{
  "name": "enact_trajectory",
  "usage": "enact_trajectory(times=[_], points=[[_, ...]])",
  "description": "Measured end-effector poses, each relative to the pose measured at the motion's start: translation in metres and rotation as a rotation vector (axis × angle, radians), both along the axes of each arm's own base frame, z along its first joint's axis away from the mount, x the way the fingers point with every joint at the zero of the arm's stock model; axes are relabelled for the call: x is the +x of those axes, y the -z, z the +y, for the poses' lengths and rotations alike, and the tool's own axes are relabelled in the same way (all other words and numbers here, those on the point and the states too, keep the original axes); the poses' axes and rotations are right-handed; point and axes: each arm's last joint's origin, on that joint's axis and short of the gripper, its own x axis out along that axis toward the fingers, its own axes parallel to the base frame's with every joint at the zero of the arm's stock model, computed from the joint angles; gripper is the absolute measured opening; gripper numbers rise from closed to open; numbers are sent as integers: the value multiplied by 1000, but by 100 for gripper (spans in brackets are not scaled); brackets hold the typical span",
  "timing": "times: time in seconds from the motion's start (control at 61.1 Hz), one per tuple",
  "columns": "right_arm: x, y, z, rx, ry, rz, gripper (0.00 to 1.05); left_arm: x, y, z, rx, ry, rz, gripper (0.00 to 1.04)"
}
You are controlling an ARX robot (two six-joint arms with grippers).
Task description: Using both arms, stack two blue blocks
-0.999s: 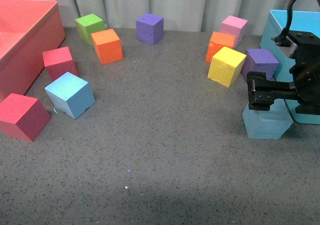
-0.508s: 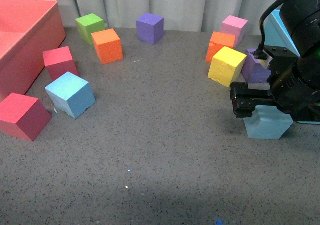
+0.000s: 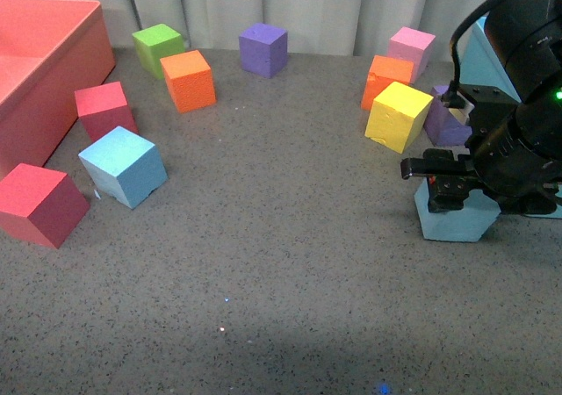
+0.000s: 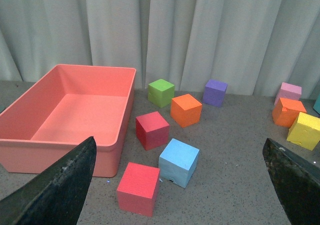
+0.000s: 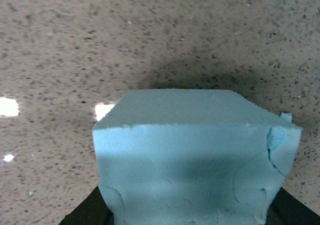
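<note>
Right tool [image 3: 446, 189] clenched on blue block [image 3: 450, 226], chipped edge showing.
Left tool [image 4: 178, 141] released; open table [image 3: 281, 237] stretches toward second blue block [image 3: 123, 167].

The front view looks down and forward over the table [image 3: 263, 272] to the curtain [image 3: 334, 9]. The left wrist view, set further back, faces the same way and shares the red bin [image 3: 61, 88] and left blue block [image 3: 123, 165]. The right wrist view sits very close to the right blue block [image 5: 195, 150].

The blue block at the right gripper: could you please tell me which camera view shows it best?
The right wrist view: the blue block sits close up, chipped edges clear. The front view has the right gripper covering part of it; the left wrist view misses it.
</note>
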Motion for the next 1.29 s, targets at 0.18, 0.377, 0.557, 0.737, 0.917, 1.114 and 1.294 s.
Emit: enact_trajectory(times=[0.18,0.377,0.557,0.737,0.917,1.114,1.294], points=[[6,-20,30,32,-79,-40,44,0,0,0,0,0,0,98],[15,-30,68,57,-136,-60,44,0,0,0,0,0,0,98],[19,-27,101,65,-173,-39,43,0,0,0,0,0,0,98],[23,-23,134,79,-183,-15,43,0,0,0,0,0,0,98],[24,-21,154,74,-153,-4,43,0,0,0,0,0,0,98],[21,-38,148,114,-97,-61,96,0,0,0,0,0,0,98],[14,-82,137,121,-145,-219,95,0,0,0,0,0,0,98]])
